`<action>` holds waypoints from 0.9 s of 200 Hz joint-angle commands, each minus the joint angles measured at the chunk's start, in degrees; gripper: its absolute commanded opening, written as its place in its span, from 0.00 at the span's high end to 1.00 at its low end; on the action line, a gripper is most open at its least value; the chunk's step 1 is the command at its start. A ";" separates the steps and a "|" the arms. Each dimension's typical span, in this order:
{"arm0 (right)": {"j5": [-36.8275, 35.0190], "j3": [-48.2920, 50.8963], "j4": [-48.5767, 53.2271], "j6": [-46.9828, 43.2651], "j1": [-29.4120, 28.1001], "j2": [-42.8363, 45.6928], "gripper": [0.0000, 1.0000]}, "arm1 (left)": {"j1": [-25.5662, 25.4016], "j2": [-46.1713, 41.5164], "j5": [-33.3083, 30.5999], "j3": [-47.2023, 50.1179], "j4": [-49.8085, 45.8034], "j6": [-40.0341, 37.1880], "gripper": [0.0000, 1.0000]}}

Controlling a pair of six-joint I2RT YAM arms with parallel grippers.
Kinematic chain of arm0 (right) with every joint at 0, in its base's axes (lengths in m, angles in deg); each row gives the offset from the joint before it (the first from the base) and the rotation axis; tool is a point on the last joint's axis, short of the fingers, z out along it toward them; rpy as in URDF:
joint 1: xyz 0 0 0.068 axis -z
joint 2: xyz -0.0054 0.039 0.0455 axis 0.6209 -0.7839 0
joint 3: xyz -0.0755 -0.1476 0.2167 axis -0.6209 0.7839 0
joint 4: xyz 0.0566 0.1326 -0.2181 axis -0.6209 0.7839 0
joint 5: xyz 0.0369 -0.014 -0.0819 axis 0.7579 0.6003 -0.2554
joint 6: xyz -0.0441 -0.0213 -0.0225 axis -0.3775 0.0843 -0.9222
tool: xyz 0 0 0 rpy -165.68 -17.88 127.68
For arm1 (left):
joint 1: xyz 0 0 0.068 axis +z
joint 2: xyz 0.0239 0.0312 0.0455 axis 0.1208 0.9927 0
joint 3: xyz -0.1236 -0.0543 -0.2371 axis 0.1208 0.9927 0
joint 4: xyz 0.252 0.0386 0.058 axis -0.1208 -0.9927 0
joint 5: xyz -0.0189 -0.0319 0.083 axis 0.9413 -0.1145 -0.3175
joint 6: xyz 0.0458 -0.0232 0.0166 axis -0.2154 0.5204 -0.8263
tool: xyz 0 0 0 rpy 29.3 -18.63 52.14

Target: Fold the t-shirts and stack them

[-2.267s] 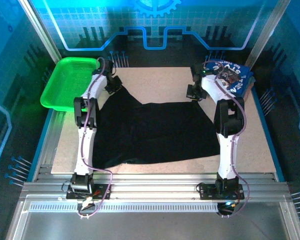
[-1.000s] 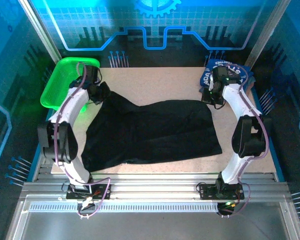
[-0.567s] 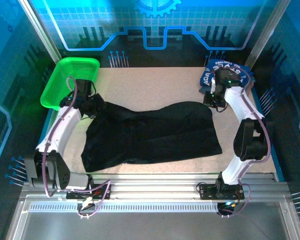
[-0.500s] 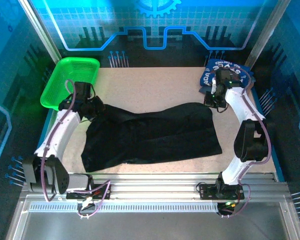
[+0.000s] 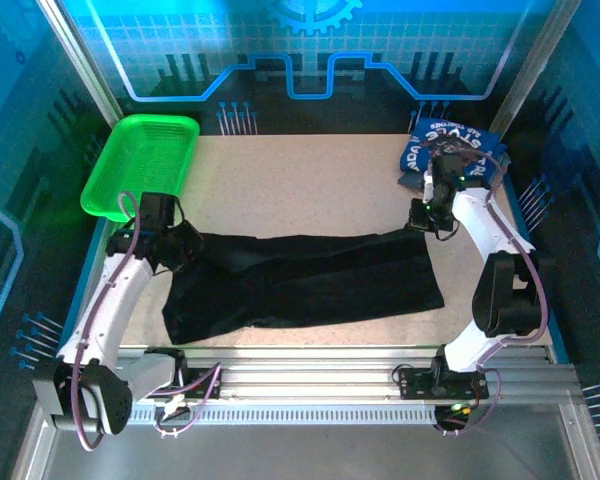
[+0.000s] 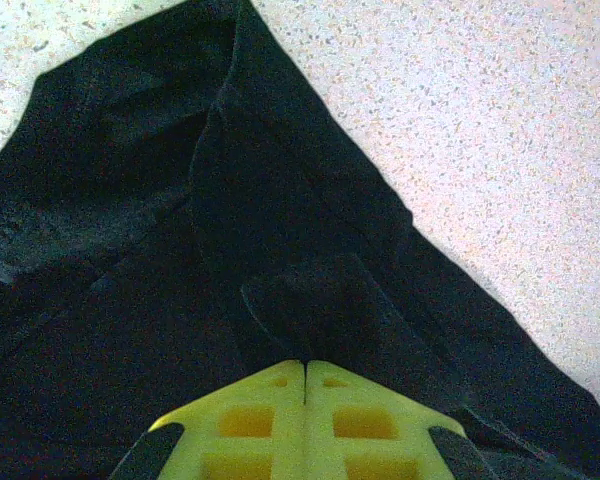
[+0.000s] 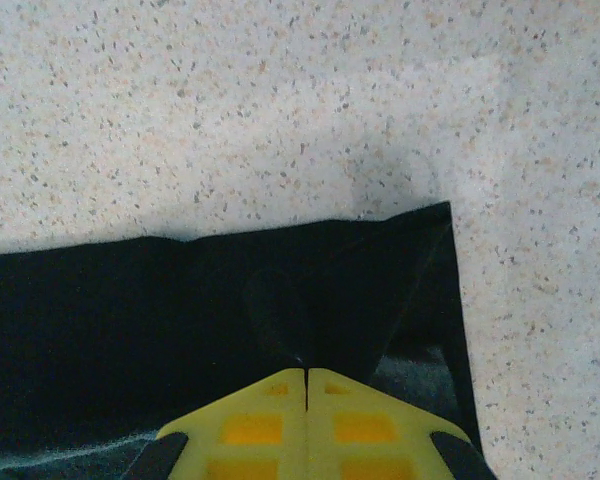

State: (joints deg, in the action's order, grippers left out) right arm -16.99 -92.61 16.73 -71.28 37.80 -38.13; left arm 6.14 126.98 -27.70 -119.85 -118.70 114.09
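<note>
Speckled bench carries the black t-shirt, pulled out long between both tools. The left tool is clamped on one end, the right tool on the other. Folded blue t-shirts lie just beyond the right tool, a green basket beyond the left.

Blue-tinted bright light, soft shadows; black t-shirt nearly featureless
</note>
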 commanded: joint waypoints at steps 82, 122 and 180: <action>0.40 7.05 -1.49 -0.64 1.46 2.33 1.00 | 0.45 -7.72 0.37 7.11 -5.88 4.19 1.00; -2.40 8.74 -1.69 0.82 1.72 -0.01 1.00 | 0.44 -9.19 -0.51 10.60 -7.59 4.39 1.00; -6.03 11.31 -3.42 3.23 1.72 -3.39 1.00 | 0.45 -9.92 -1.93 15.10 -7.36 4.11 1.00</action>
State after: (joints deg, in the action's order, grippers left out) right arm -20.10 -82.36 14.30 -70.01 38.52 -39.73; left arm 6.14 117.61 -28.14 -106.63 -124.76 117.52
